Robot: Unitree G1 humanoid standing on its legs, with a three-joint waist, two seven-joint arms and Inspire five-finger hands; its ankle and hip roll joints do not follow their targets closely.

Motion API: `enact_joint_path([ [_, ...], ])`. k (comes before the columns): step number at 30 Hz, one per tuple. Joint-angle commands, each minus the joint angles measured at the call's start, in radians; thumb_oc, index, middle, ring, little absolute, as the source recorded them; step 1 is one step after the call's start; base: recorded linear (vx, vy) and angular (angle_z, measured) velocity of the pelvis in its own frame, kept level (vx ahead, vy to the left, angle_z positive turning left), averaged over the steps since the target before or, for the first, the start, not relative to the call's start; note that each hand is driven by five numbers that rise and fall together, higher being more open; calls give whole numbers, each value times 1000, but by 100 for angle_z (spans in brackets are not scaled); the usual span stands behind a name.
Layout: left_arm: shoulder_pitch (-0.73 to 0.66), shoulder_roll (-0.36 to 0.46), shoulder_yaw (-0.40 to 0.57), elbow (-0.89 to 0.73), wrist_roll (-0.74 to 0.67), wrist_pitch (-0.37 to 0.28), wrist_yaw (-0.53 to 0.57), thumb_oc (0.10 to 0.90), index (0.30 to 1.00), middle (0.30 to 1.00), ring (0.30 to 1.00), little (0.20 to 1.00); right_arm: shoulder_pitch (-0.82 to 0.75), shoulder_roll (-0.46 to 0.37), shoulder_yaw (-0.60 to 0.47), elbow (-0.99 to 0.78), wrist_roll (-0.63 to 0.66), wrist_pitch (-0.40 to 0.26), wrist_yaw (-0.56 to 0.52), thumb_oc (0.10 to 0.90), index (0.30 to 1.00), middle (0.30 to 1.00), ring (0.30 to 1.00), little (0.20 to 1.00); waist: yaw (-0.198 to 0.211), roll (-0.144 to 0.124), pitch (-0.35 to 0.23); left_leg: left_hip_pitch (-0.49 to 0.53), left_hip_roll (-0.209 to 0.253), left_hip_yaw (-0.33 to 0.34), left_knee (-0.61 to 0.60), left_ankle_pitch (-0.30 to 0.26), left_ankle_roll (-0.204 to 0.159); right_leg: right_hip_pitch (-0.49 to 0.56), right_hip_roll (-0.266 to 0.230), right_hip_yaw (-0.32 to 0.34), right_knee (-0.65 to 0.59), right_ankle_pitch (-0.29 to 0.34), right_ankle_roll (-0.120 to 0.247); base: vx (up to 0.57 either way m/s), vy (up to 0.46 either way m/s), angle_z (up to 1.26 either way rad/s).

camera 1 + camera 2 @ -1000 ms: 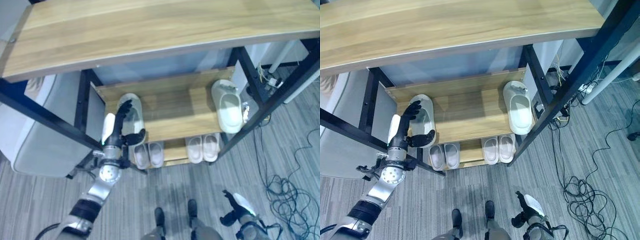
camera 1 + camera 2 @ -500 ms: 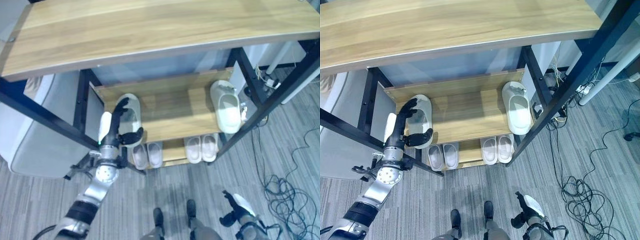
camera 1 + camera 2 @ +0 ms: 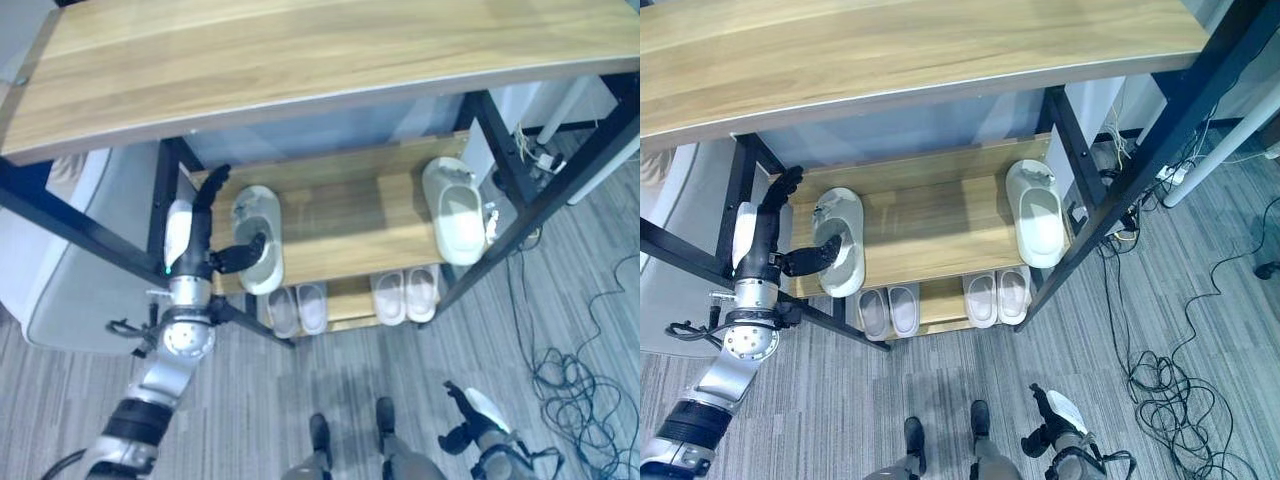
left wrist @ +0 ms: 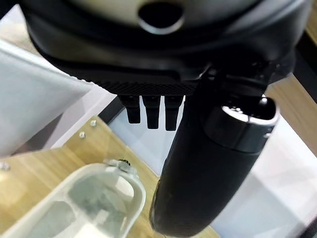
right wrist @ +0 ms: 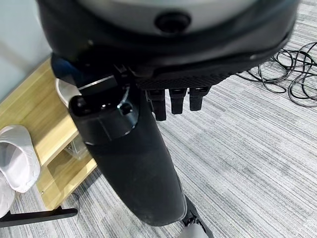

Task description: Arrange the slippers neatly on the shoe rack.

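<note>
Squaring left slipper (image 3: 256, 238) on middle shelf (image 3: 350, 215): my left hand (image 3: 200, 250) spread, thumb over its opening, fingers beside. I'd nudge gently. Right slipper (image 3: 452, 212) far side; right hand (image 3: 470, 415) relaxed, low.

The shoe rack (image 3: 330, 60) has wooden shelves in a black frame. On its middle shelf (image 3: 345, 215), one pale slipper (image 3: 258, 240) lies at nine o'clock, another pale slipper (image 3: 452, 213) at three o'clock, well apart. On the lowest shelf (image 3: 350, 300), two pairs of small slippers (image 3: 297, 309) (image 3: 405, 296) sit side by side. Grey floor (image 3: 300, 400) lies below.
</note>
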State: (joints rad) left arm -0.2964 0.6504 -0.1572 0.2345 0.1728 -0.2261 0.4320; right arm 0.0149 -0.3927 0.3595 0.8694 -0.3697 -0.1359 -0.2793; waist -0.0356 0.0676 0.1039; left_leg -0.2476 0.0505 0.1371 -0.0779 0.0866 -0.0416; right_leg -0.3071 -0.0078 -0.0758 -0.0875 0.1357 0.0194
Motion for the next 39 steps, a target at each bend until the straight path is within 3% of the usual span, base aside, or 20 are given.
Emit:
enact_joint_path([
  [1, -150, 112, 49, 34, 71, -45, 58, 800, 900, 900, 900, 900, 20, -38, -1, -74, 27, -36, -18, 800, 900, 900, 900, 900, -12, -22, -41, -56, 9, -26, -9, 14, -65, -7, -77, -29, 0, -49, 113, 0, 0, 0],
  [6, -206, 173, 5, 146, 121, -9, 54, 800, 900, 900, 900, 900, 20, -42, 2, -64, 31, -38, -17, 800, 900, 900, 900, 900, -21, -20, -37, -70, 11, -22, -9, 18, -64, -22, -79, -30, 1, -42, 115, 0, 0, 0],
  [11, -262, 181, -47, 237, 136, 15, 45, 800, 900, 900, 900, 900, 17, -41, 4, -62, 37, -40, -16, 800, 900, 900, 900, 900, -28, -25, -36, -75, 13, -23, -9, 18, -63, -30, -79, -31, 2, -40, 116, 0, 0, 0],
  [13, -302, 181, -83, 296, 136, 24, 28, 400, 300, 300, 300, 300, 15, -43, 6, -64, 41, -39, -14, 800, 900, 900, 900, 900, -33, -29, -35, -78, 14, -24, -9, 19, -62, -34, -79, -30, 2, -39, 116, 0, 0, 0],
  [24, -323, 145, -101, 325, 62, 8, -14, 400, 300, 300, 300, 300, 14, -36, -1, -59, 55, -33, -11, 800, 900, 900, 900, 900, -36, -38, -31, -80, 13, -18, -9, 19, -61, -38, -78, -30, 4, -38, 114, -3, -2, 1],
  [39, -290, -58, -123, 146, -47, -41, -28, 400, 300, 300, 300, 300, -6, -25, 5, -63, 54, -12, -20, 800, 900, 900, 900, 900, -38, -35, -9, -82, 13, -14, -9, 20, -61, -48, -78, -26, 6, -35, 110, 0, 0, 0],
])
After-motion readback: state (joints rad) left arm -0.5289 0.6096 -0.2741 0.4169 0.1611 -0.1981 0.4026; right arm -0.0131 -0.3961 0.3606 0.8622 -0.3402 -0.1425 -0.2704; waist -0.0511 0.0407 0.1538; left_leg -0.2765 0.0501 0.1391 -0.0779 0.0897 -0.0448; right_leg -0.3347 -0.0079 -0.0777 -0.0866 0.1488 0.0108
